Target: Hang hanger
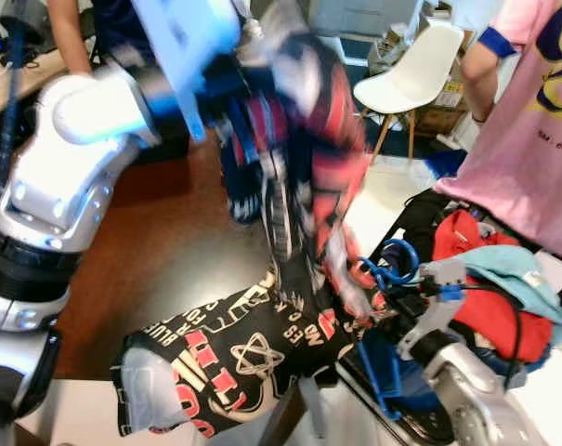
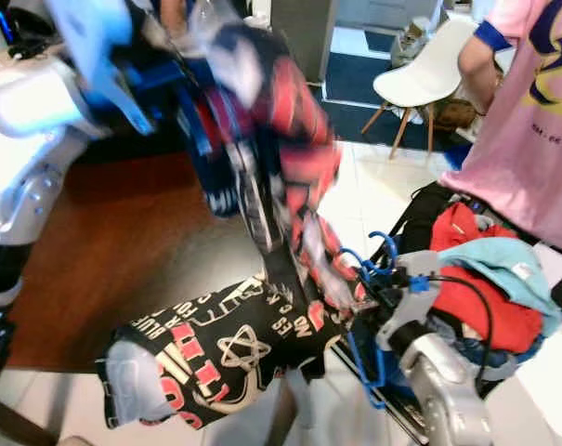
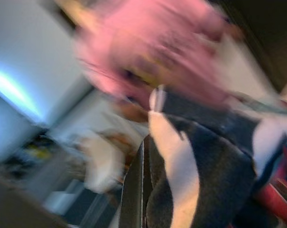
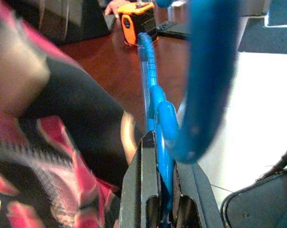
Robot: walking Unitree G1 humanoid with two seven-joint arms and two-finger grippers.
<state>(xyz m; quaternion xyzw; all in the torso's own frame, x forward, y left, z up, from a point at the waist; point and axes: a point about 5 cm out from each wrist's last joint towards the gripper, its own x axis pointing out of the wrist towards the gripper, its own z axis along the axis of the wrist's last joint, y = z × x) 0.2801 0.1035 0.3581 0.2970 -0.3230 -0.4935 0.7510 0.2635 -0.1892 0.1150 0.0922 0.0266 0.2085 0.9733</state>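
Right gripper: clamped on the blue hanger.
Left gripper: closed on the printed garment, raised toward 12 o'clock.

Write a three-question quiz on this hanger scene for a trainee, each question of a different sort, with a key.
1. True or false: the right gripper has its fingers shut on the blue hanger.
2. Which garment does the left gripper lift by its cloth? A) the black, red and white printed shirt B) a yellow raincoat C) a green towel
3. Fill in: the person in the pink T-shirt stands on the robot's ____ side.

Key: 1 true; 2 A; 3 right
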